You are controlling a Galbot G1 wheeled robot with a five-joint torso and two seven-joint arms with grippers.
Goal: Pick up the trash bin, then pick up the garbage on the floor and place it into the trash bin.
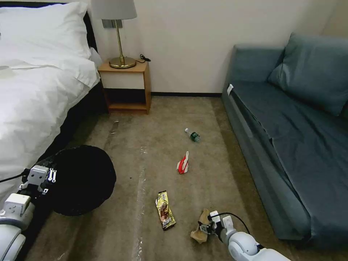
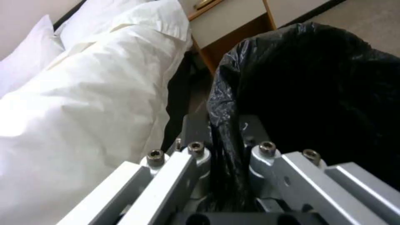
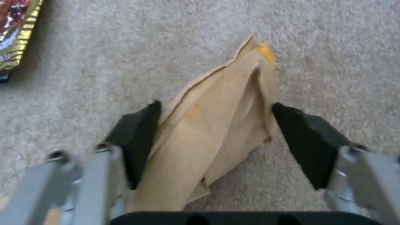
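A crumpled brown paper bag (image 3: 221, 125) lies on the beige carpet (image 1: 152, 159) in front of the robot, standing partly up in a loose fold. The right tool (image 3: 217, 137) is lowered over it with its two black pads spread to either side of the paper, one pad touching the bag's edge, the other just beside it, not yet pinching. Just beside the bag lies a yellow snack wrapper (image 1: 165, 210) with a gold border; its printing is too small to read. Farther off on the carpet are a red-and-white packet (image 1: 183, 164) and, beyond it, a small clear bottle with a green label (image 1: 193, 135), whose wording cannot be made out. The trash bin (image 1: 83, 179), lined with a crinkled black bag, sits at the robot's left next to the white bed (image 1: 36, 90); the left tool (image 2: 227, 162) is clamped on the bin's rim and liner. The likely risks: the soft paper may crush and slip out as the pads come together, or only a thin flap may be caught and tear. The left grip seems to be largely on slack plastic, so the bin could sag or tilt. A blue sofa (image 1: 297, 119) and a wooden nightstand (image 1: 127, 87) with a brass lamp (image 1: 117, 32) border the floor.
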